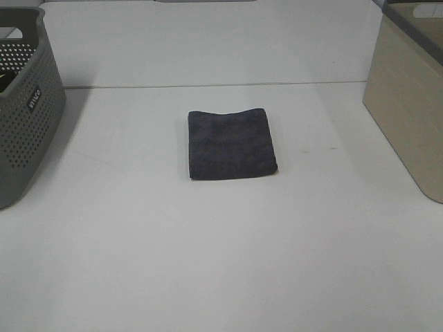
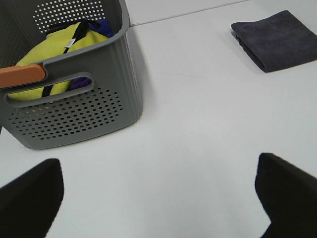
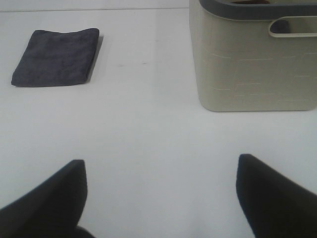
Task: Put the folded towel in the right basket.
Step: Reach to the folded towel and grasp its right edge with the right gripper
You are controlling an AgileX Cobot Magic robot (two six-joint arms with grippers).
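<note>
folded towel (image 1: 232,145) flat between grey basket (image 1: 21,149) and beige right basket (image 1: 405,111), left gripper (image 2: 158,198) and right gripper (image 3: 158,198) both spread, grey basket's label (image 1: 34,97) unreadable.

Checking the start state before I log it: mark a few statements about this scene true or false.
1. The towel lies folded on the table. True.
2. The left gripper is shut on the towel. False: it is open and holds nothing.
3. The grey basket holds a yellow item. True.
4. The towel is in the beige basket. False: it lies on the table.
5. The right gripper is open. True.
</note>
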